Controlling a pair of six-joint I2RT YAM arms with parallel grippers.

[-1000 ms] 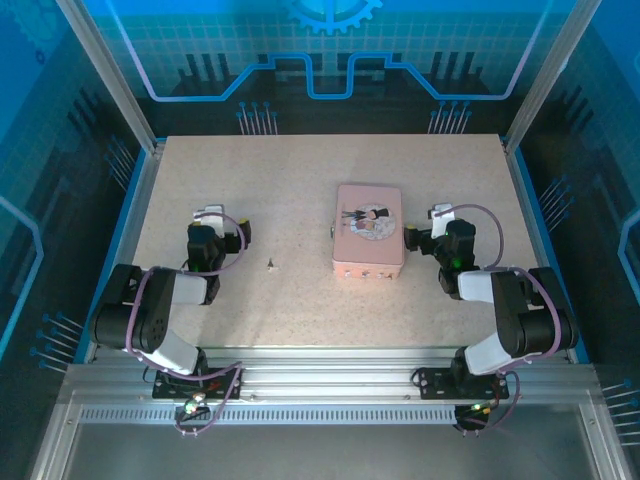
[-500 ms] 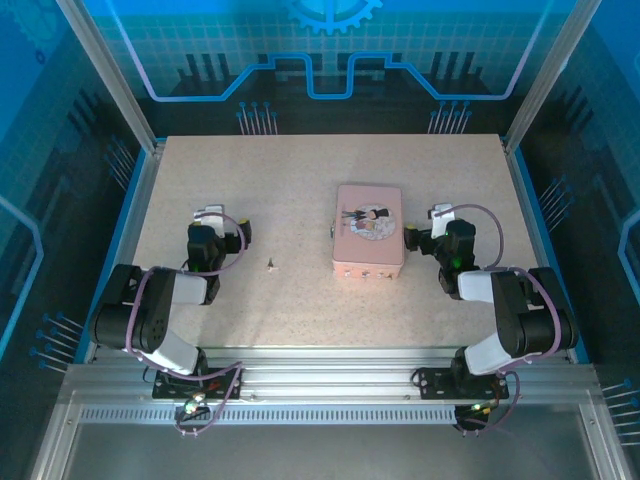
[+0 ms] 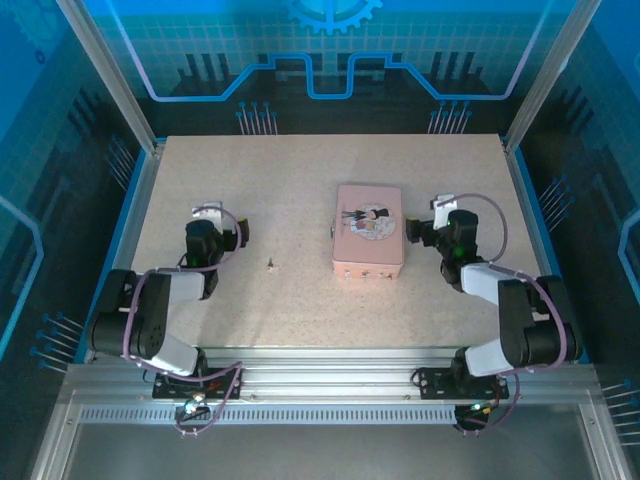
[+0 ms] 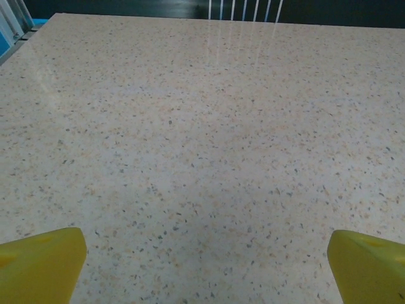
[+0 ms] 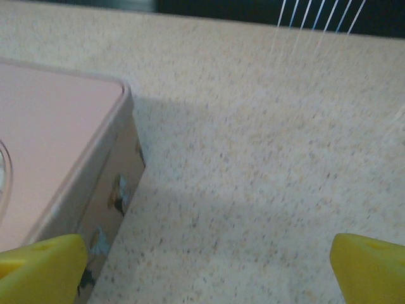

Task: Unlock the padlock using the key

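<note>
Speckled tabletop (image 3: 300,190) unchanged; right jaws rose slightly beside pink box (image 3: 368,245).

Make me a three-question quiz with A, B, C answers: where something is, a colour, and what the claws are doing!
1. The pink box lies nearer which gripper? A left B right C the same from both
2. The finger pads are: A red B yellow C green
3. The grippers are: A both open B both shut C holding the box
Answers: B, the box sits just beside the right gripper; B, yellow shows in both wrist views; A, the left gripper and the right one have pads wide apart, nothing between.
</note>
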